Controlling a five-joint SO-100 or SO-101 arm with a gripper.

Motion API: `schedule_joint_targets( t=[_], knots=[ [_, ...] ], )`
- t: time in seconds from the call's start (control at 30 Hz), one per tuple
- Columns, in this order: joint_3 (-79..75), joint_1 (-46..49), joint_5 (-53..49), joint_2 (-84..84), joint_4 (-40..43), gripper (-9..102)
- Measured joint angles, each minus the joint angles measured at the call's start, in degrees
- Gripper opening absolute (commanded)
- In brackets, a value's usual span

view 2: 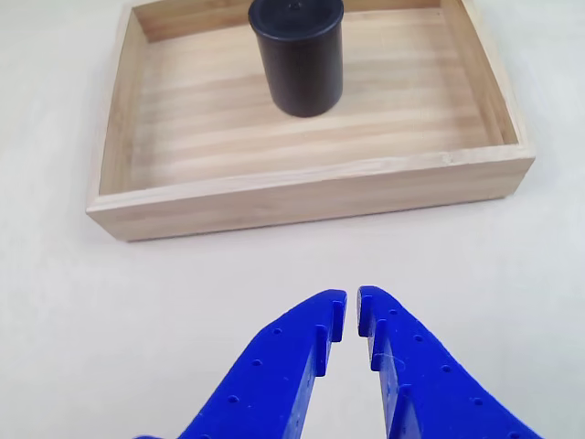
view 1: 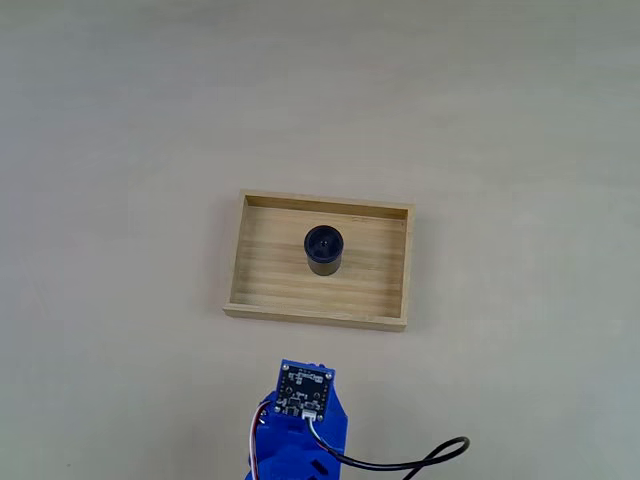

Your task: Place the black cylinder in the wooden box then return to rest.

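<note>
Fixed view:
- The shallow rectangular wooden box (view 1: 320, 262) of light wood, with low walls and a grain-striped floor, lies flat near the middle of the surface. Its long sides run left to right.
- The short matte black cylinder (view 1: 323, 249) is the one item inside the wooden box. It stands on the floor near the centre, slightly towards the far wall and clear of all four walls.
- The black cylinder stands upright, its long axis vertical. Its round top with a central dimple faces up at the camera.
- The surface is a plain pale beige table (view 1: 520, 150) with a matt finish.
- My blue plastic arm (view 1: 300, 430) enters from the bottom edge, below the box and apart from it. It carries a small dark circuit board (view 1: 305, 391), and a black cable (view 1: 420, 462) curves off to the right.

Other view:
- The wooden box (view 2: 311, 187) lies ahead of me. Its near wall faces the camera.
- The black cylinder (view 2: 300, 59) stands upright on the box floor near the middle, its top cut by the upper edge.
- My blue two-finger gripper (view 2: 352, 311) sits over bare table (view 2: 119, 311), short of the box. Its fingertips are closed to a narrow slit and grasp nothing.
</note>
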Motion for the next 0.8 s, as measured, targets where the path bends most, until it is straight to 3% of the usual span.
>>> schedule_joint_targets(
  t=[0.8],
  knots=[
    [10.99, -1.76, -2.11, -3.25, 7.21, 0]
  ],
)
